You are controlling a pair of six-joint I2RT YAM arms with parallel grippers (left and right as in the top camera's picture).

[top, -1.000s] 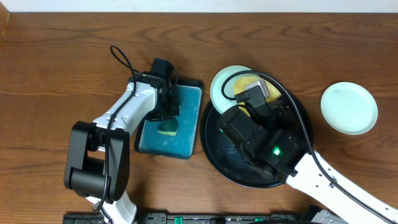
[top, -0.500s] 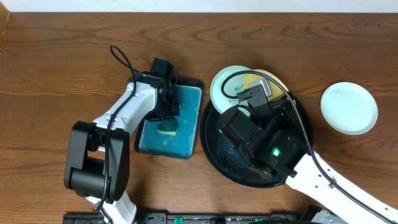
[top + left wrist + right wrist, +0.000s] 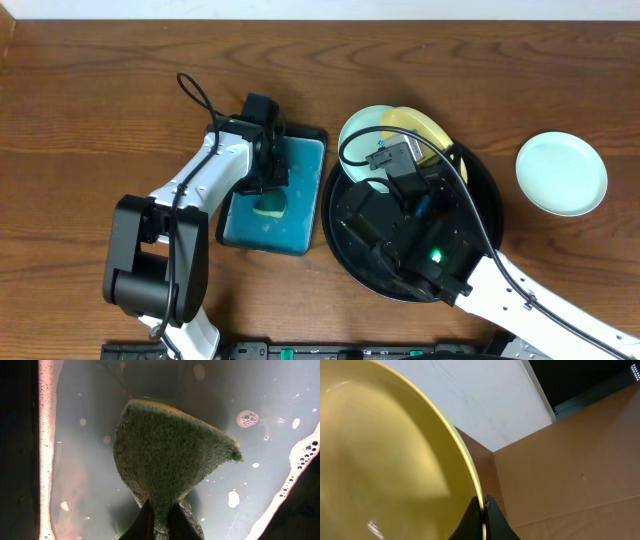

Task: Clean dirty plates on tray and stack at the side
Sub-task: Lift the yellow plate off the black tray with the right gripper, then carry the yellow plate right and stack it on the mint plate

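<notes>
My right gripper is shut on the rim of the yellow plate, which fills the left of the right wrist view. Overhead, the yellow plate is raised at a tilt over the far edge of the round black tray, with the right wrist covering its near part. One mint-blue plate lies partly under it at the tray's far left rim. Another mint-blue plate sits on the table to the right. My left gripper is shut on a green sponge in soapy water.
The rectangular teal tray with dark rim holds the soapy water and the sponge, just left of the black tray. The right arm crosses the black tray from the near right. Bare wooden table lies at the far side and left.
The right gripper has risen a little, and the yellow plate has tipped up with more of it showing. The left arm and sponge have not moved.
</notes>
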